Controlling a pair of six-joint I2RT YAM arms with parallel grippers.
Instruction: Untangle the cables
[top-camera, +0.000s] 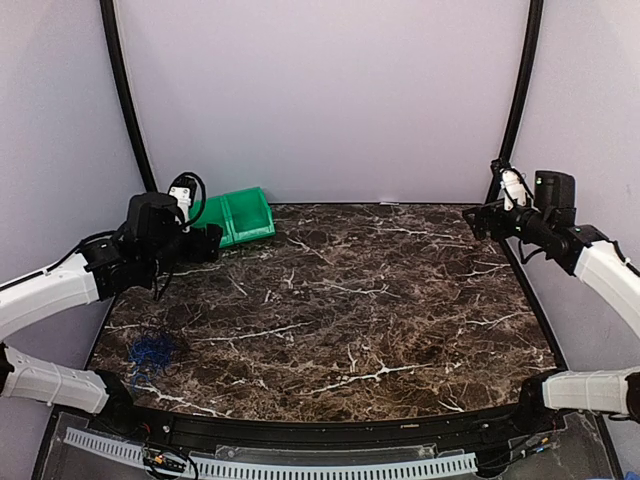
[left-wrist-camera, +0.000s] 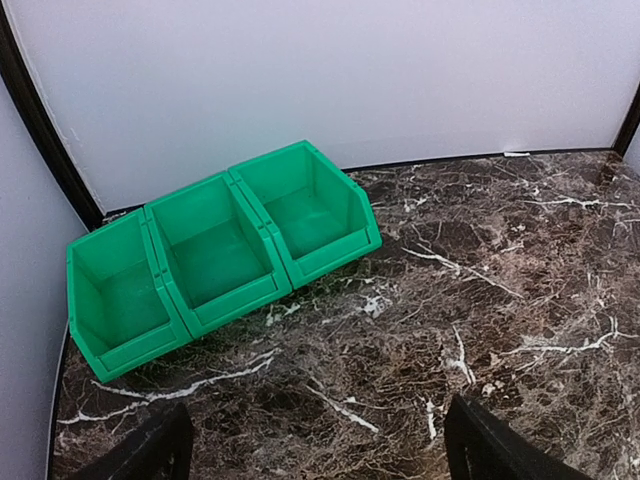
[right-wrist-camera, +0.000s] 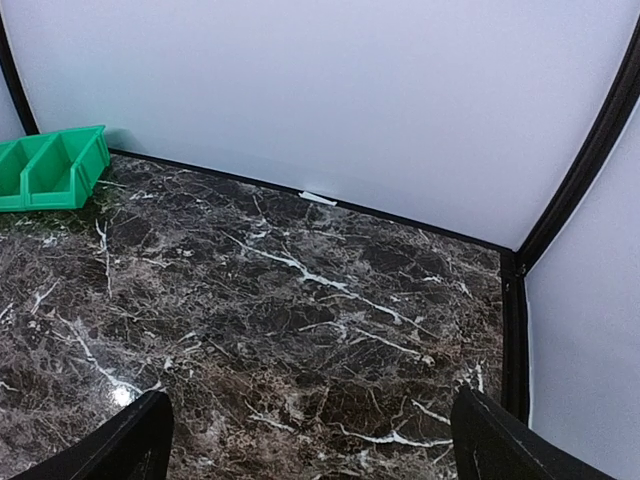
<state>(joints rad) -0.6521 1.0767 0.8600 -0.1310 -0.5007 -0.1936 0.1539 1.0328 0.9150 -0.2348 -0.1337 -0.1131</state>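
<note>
Blue cable: small scribbly bunch of loops, lying in the near-left corner of the bench. Black cable can't be picked out against the dark marble. Both jaws wide apart, holding nothing. Left gripper is well beyond the bunch, beside the green bin; right gripper is at the far-right corner.

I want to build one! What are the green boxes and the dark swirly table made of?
Green bin: probably moulded plastic, smooth, evenly coloured, slightly shiny. Table: looks like polished dark marble with white veins; it could be printed laminate.
</note>
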